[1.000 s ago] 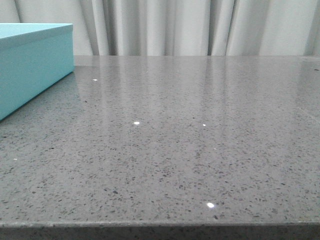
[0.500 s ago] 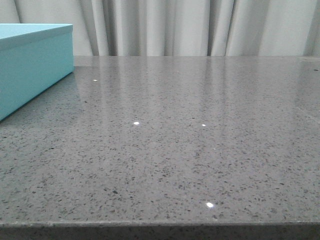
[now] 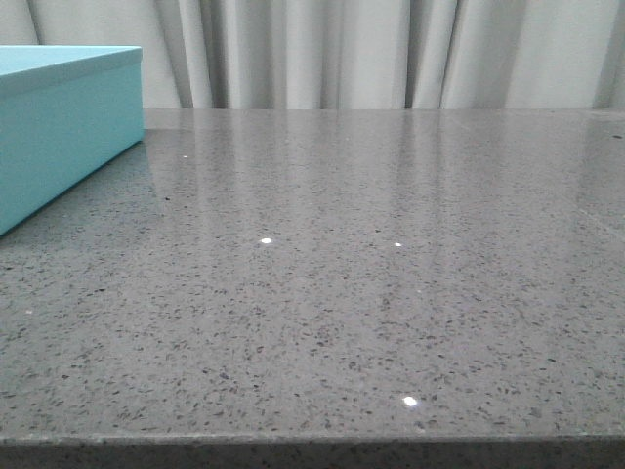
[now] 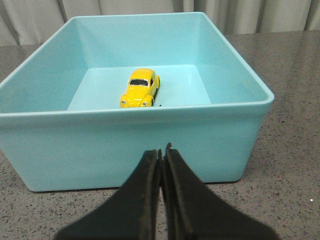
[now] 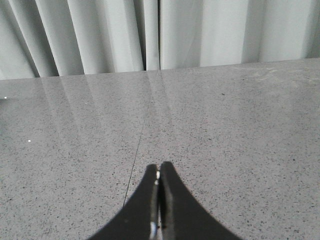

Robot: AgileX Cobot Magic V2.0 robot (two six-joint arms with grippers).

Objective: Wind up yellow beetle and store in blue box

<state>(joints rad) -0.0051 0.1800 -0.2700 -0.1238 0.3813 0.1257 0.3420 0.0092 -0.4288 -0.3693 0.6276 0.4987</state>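
Observation:
The yellow beetle (image 4: 141, 88) sits on its wheels on the floor of the open blue box (image 4: 130, 145), seen in the left wrist view. The blue box also shows at the far left of the front view (image 3: 59, 127); the beetle is hidden there. My left gripper (image 4: 161, 150) is shut and empty, just outside the box's near wall, above the table. My right gripper (image 5: 159, 167) is shut and empty over bare grey table. Neither gripper shows in the front view.
The grey speckled table (image 3: 371, 274) runs to a front edge at the bottom of the front view. White curtains (image 3: 391, 49) hang behind the table's far edge. A thin seam (image 5: 142, 125) crosses the tabletop in the right wrist view.

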